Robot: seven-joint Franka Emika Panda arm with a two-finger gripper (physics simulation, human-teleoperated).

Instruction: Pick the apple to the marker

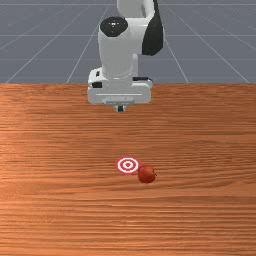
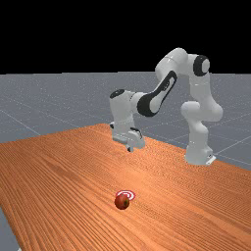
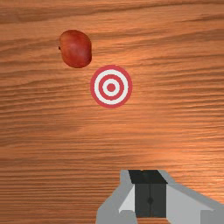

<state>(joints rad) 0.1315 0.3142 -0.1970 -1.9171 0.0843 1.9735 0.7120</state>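
Apple (image 1: 147,174) ungrasped, just beside marker (image 1: 128,165) at its 4 o'clock in front view; gripper (image 3: 150,193) closed on nothing; pick, place both pending

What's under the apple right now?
The apple rests on the wooden table, beside the bullseye marker, whose rings all show in the wrist view. The wood directly beneath the apple is hidden.

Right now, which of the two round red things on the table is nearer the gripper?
The flat marker with white rings; the apple, plain red and rounded, lies farther from the gripper.
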